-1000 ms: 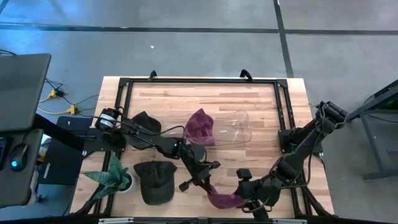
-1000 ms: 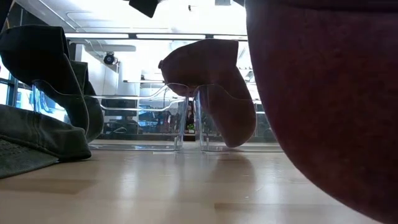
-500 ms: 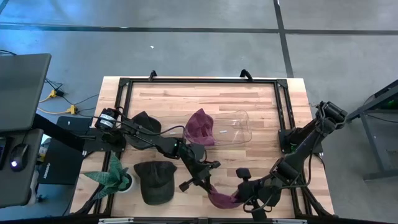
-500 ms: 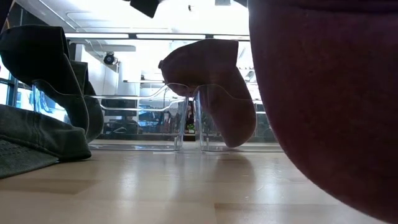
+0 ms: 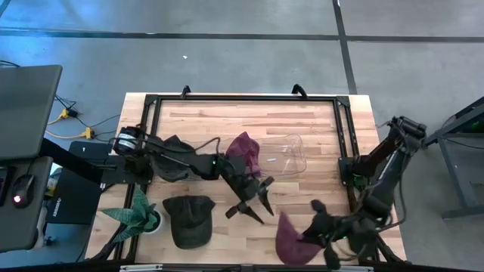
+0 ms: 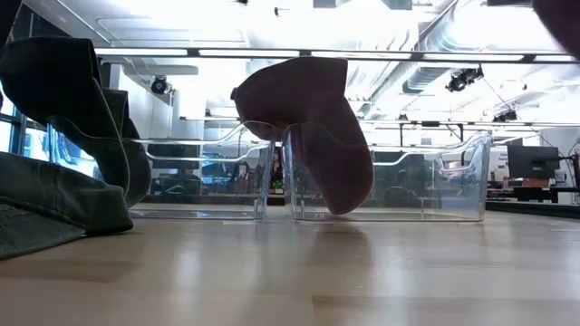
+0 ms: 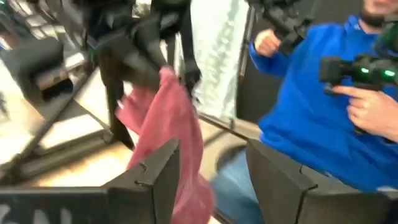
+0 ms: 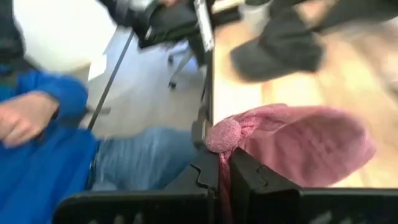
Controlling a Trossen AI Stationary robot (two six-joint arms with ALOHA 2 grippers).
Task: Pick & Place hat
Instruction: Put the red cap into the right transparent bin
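Grey concrete floor [image 5: 227,45] surrounds a pale wooden desk [image 5: 227,113] edged by a black frame [image 5: 242,97].

Item 1: maroon hat [image 5: 287,240], near the desk's front edge, right of centre, raised off the wood. Held by the right pincer [image 5: 321,236], whose fingers are clenched on a gathered fold of the fabric; the right wrist view shows the cloth pinched between the two dark fingers [image 8: 249,177].

Item 2: left pincer [image 5: 253,202], over the middle of the desk, fingers spread and released, nothing between them. It stands apart from the maroon hat, with bare wood between.

Item 3: clear plastic bin [image 5: 283,155], toward the centre-right, with a second maroon hat [image 5: 243,153] draped over its left rim.

Item 4: dark green cap [image 5: 187,219], flat near the front-left corner; a small green plant [image 5: 136,215] sits just beside it at the left edge.

Item 5: another dark cap [image 5: 175,155] at the left side, under the left arm.

Open room: the back strip of the desk and the right portion beyond the bin lie bare.

Beyond the front edge, a person in a blue sleeve [image 7: 311,112] sits close.
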